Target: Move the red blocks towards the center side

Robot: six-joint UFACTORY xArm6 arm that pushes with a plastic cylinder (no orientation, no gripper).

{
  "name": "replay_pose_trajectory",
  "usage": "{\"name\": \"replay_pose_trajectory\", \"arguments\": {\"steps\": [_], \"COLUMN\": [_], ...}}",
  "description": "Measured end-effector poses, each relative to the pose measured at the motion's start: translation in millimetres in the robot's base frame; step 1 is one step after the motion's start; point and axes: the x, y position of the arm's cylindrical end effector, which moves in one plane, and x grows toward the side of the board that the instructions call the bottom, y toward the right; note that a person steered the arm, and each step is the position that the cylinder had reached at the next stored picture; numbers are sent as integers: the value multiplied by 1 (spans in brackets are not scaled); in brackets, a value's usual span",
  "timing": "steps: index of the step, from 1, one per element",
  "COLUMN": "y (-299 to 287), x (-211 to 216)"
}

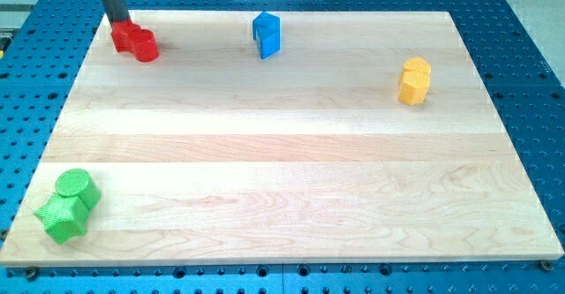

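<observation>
Two red blocks sit touching each other at the view's top left: one irregular red block (126, 36) and one rounder red block (146, 47) to its lower right. My tip (120, 23) rests at the top-left edge of the irregular red block, touching or almost touching it. The dark rod rises from there out of the view's top.
A blue block (267, 33) stands at the view's top centre. A yellow block (414, 80) sits at the right. A green cylinder (75, 187) and a green star-like block (62, 218) touch each other at the bottom left. The wooden board (282, 153) lies on a blue perforated table.
</observation>
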Motion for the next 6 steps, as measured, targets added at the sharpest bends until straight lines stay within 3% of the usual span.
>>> {"name": "replay_pose_trajectory", "arguments": {"steps": [2, 3, 4, 5, 6], "y": [43, 45, 23, 25, 52], "x": [19, 2, 14, 77, 90]}}
